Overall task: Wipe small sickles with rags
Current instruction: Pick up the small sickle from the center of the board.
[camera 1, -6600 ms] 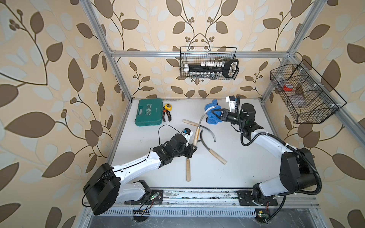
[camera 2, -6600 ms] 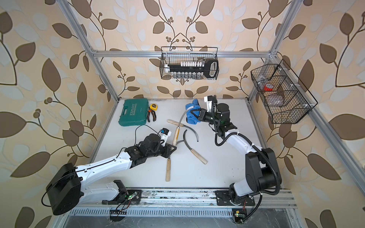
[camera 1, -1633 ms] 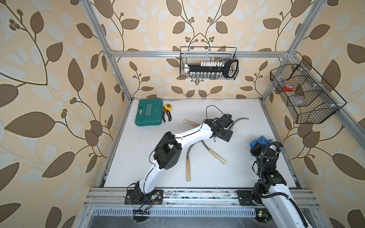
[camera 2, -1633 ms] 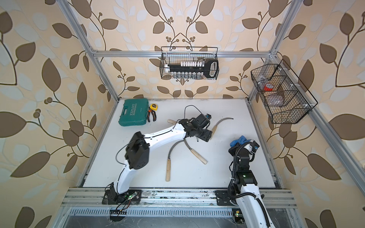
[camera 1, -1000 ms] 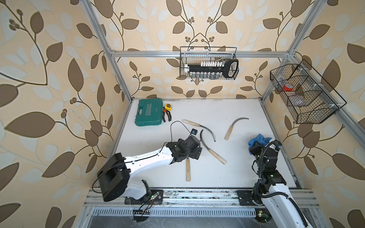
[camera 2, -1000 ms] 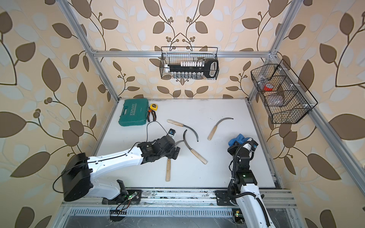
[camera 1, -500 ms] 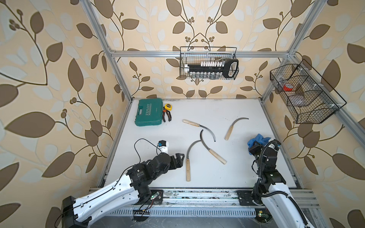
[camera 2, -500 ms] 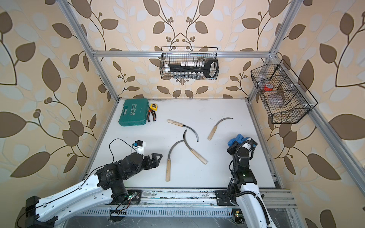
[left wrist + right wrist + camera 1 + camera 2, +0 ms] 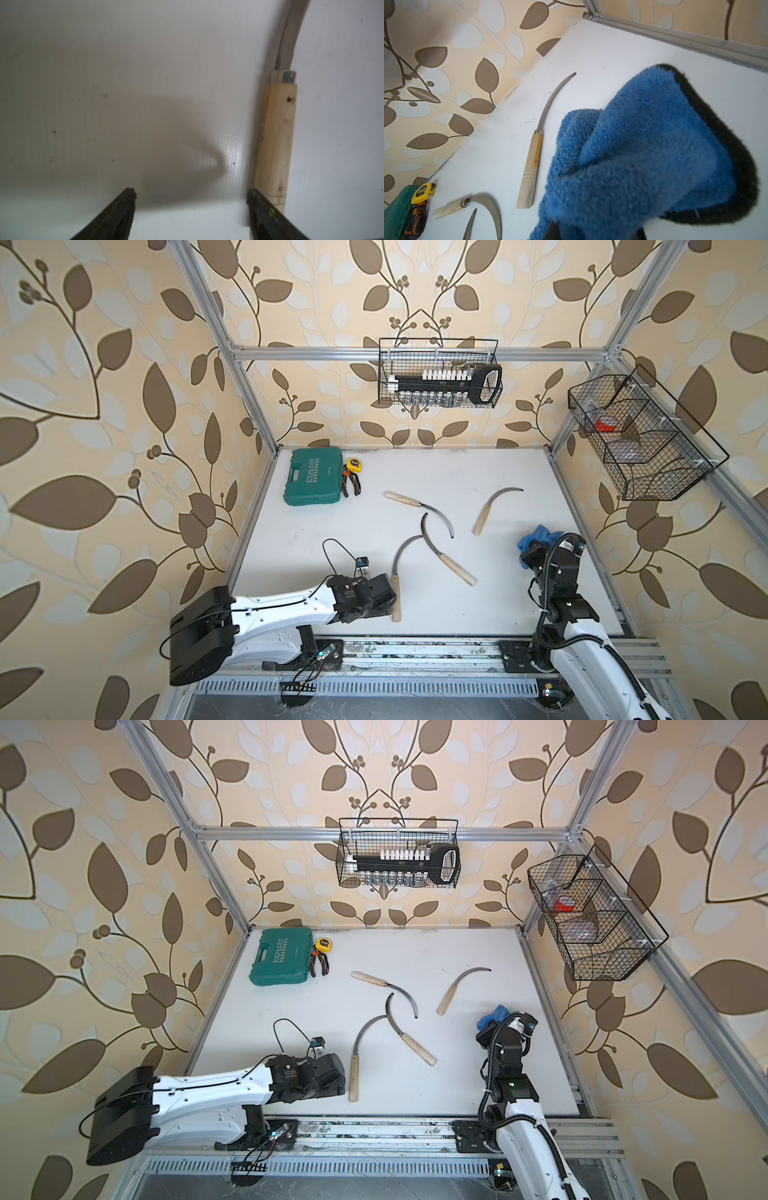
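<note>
Four small sickles with pale wooden handles lie on the white table (image 9: 540, 605). One sickle (image 9: 419, 507) lies at mid-back, another sickle (image 9: 495, 509) to its right, a third sickle (image 9: 445, 556) in the middle. The nearest sickle (image 9: 396, 576) lies by the front edge. My left gripper (image 9: 191, 193) is open low over the table, and this sickle's handle (image 9: 276, 145) lies just outside one finger (image 9: 261, 209). Nothing is between the fingers. On the right my right gripper (image 9: 530, 549) is shut on the blue rag (image 9: 643, 155), which hides its fingertips.
A green tool case (image 9: 313, 483), a yellow tape measure (image 9: 353, 464) and orange-handled pliers (image 9: 353, 486) sit at the back left corner. Wire baskets hang on the back wall (image 9: 440, 379) and the right frame (image 9: 640, 439). Aluminium posts edge the table.
My left arm pulled back towards the front left, then came in beside the nearest sickle's handle, and its jaws have opened wide. The right arm and rag moved down and towards the front right.
</note>
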`<state>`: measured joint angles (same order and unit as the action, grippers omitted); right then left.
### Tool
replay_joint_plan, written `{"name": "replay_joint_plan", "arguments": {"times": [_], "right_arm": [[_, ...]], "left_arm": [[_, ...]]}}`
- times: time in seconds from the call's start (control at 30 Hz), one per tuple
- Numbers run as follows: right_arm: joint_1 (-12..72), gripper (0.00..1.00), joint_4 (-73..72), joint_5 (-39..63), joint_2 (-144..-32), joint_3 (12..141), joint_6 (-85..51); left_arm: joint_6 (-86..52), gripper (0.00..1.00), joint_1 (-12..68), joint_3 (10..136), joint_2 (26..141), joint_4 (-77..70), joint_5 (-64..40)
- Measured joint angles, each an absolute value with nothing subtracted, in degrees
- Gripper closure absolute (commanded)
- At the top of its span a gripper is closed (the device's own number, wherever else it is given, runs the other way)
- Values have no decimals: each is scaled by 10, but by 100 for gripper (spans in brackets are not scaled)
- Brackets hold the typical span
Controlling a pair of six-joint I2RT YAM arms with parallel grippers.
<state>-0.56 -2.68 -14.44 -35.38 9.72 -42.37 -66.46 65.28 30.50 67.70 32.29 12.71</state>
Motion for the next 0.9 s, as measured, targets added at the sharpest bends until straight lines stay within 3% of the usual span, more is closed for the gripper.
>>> {"name": "replay_joint_plan", "arguments": {"times": [0.17,0.5,0.9], "right_arm": [[-6,100,-28,-139,-368,98,-423],[-6,100,-30,-135,-377,102,-423],[-6,100,-34,-135,-387,103,-421]], "left_arm": [[-709,18,710,352,727,316,150],[-741,20,724,368,721,314,167],[-769,35,767,417,846,271,150]]}}
